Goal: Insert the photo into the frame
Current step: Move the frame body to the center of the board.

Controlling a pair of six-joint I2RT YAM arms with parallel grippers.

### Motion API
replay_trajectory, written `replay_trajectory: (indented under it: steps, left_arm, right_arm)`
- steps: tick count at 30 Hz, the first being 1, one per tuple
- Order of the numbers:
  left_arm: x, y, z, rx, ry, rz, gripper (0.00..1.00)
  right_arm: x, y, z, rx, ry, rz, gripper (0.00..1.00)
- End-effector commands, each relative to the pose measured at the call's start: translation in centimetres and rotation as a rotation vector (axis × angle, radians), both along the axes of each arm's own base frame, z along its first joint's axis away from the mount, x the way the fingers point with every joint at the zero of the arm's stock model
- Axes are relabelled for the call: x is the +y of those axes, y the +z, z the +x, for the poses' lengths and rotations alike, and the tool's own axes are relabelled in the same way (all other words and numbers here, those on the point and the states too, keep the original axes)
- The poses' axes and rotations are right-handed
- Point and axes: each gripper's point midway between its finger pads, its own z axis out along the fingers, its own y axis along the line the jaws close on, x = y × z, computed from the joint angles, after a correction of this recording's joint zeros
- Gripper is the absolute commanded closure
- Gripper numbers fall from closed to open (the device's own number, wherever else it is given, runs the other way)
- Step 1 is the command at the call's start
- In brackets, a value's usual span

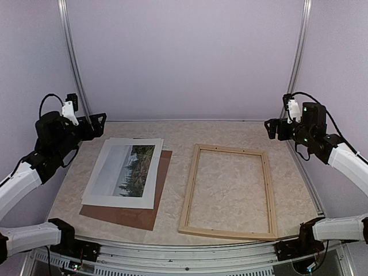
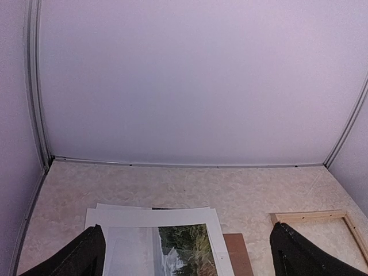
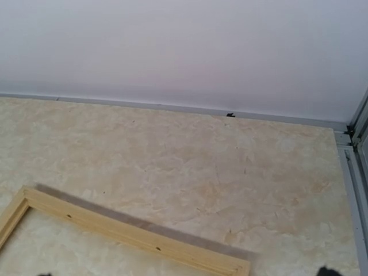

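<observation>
On the pale table (image 1: 230,135) inside light purple walls (image 1: 184,57), the photo (image 1: 126,169) lies on a brown board (image 1: 123,215) near the frame (image 1: 192,184), and the left gripper (image 1: 95,124) and right gripper (image 1: 271,129) hang above, jaws wide.

I look over a table (image 1: 230,135) with a beige, marbled stone-look top, closed in by plain pale lavender walls (image 1: 184,57) behind and on both sides. Slim silver metal posts (image 1: 75,60) rise from its two far corners. A silver strip (image 3: 172,108) lines its far edge. The light is soft and even.
</observation>
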Motion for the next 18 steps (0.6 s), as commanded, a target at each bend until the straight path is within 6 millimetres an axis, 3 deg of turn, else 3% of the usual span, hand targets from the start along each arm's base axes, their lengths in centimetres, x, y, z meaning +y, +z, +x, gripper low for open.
replay_trajectory:
  steps: [1,18]
  left_arm:
    - [-0.1,-0.2,0.2,0.004,-0.009,-0.004,0.01]
    - [-0.6,-0.8,0.6,0.063,0.018,0.029,0.01]
  right_arm:
    - [-0.5,0.4,0.0,-0.019,-0.008,-0.005,0.01]
    - [-1.9,-1.1,-0.2,0.080,-0.101,-0.006,0.01]
